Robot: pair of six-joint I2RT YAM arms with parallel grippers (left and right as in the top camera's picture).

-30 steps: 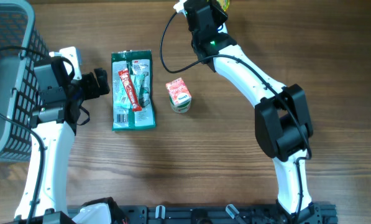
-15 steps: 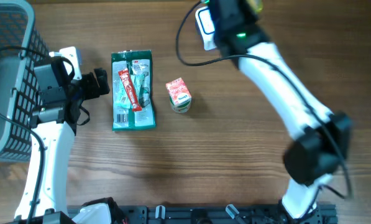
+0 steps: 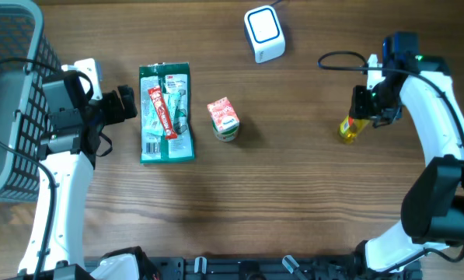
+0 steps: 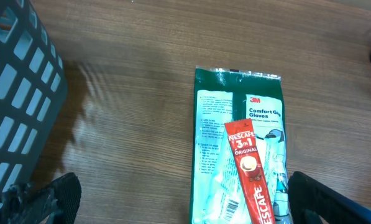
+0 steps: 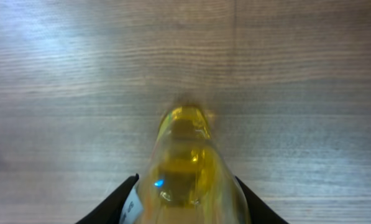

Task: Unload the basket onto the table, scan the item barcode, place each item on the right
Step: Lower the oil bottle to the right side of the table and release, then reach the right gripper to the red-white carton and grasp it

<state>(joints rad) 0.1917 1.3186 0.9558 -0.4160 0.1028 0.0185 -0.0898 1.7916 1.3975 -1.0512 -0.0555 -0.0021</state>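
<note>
Our right end effector is clamped on a small yellow bottle, which juts from between its fingers, low over the wooden surface. The white barcode scanner sits well ahead of it and to its left. We judge the step in hand to be presenting the bottle: carry it level, turn the label's barcode squarely toward the scanner's window, pause there, and grip firmly, since the smooth bottle could slip. Our left end effector, fingers wide apart and empty, sits just beside the 3M glove pack.
</note>
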